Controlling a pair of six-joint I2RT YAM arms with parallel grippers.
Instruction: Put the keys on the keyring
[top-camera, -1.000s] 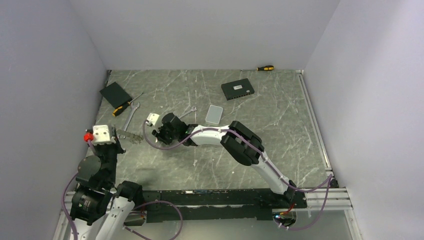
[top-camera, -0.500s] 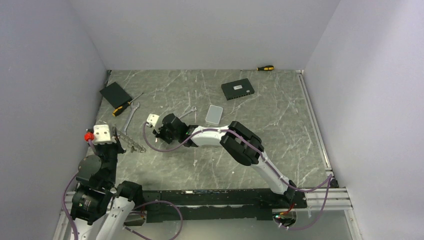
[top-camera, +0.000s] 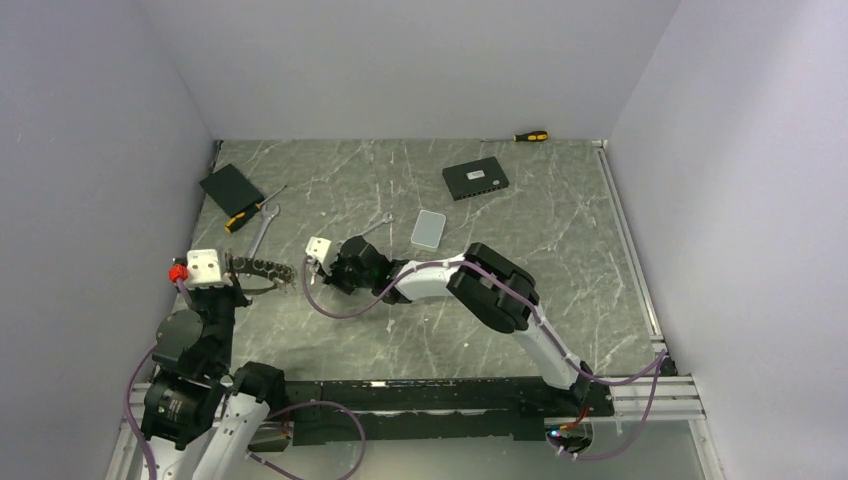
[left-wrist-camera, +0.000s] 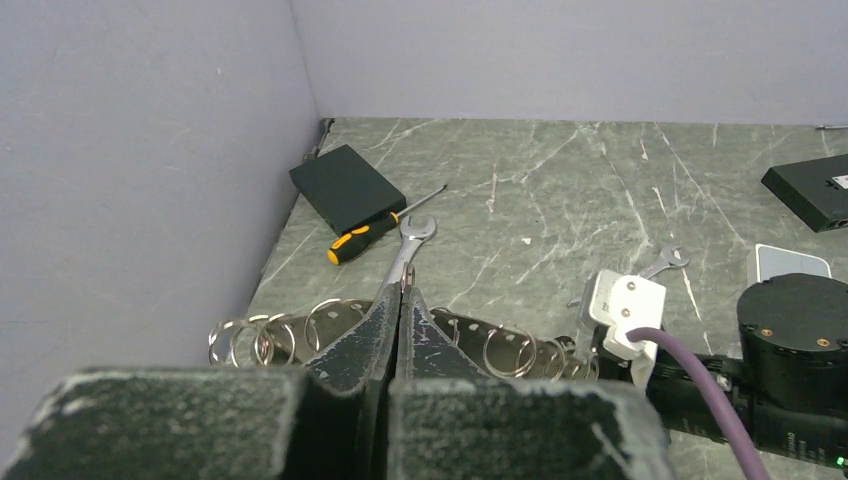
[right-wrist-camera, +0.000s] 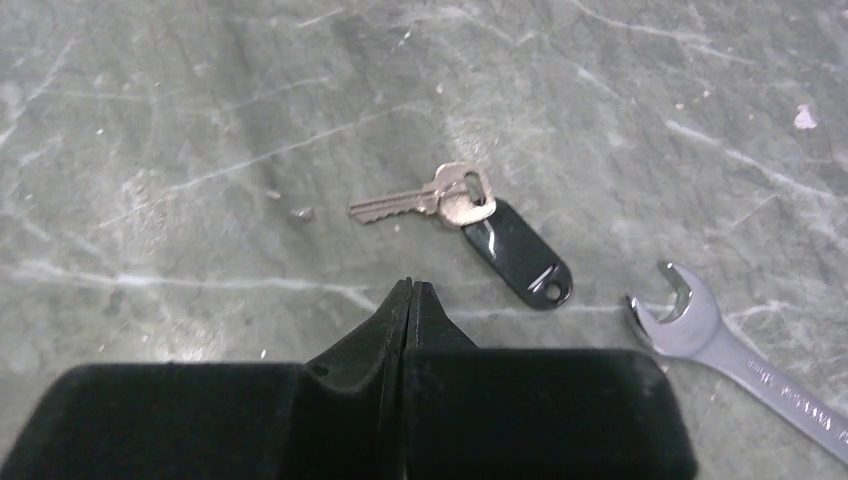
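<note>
right wrist view: right gripper (right-wrist-camera: 410, 292) jaws together, holding nothing. key (right-wrist-camera: 415, 204) with black tag (right-wrist-camera: 517, 252) lies on table (right-wrist-camera: 200, 150) just ahead, near wrench (right-wrist-camera: 740, 352). left gripper (left-wrist-camera: 400, 298) jaws clamp keyring (left-wrist-camera: 460, 330) at table's left side.

Robot test cell in a lab or workshop, certainly not a home. Shown by a left arm (top-camera: 205, 330) and a right arm (top-camera: 490, 285) bolted to a black and aluminium rail (top-camera: 640, 392) at the near edge of a grey marbled table (top-camera: 580, 290), closed in on three sides by plain pale walls (top-camera: 400, 70). Purple cable (left-wrist-camera: 660, 340) running along the arm. Loose tools lying about: a yellow-and-black screwdriver (top-camera: 530, 136), a second screwdriver (left-wrist-camera: 352, 241), a silver wrench (top-camera: 262, 232), also a black network box (top-camera: 475, 179)
</note>
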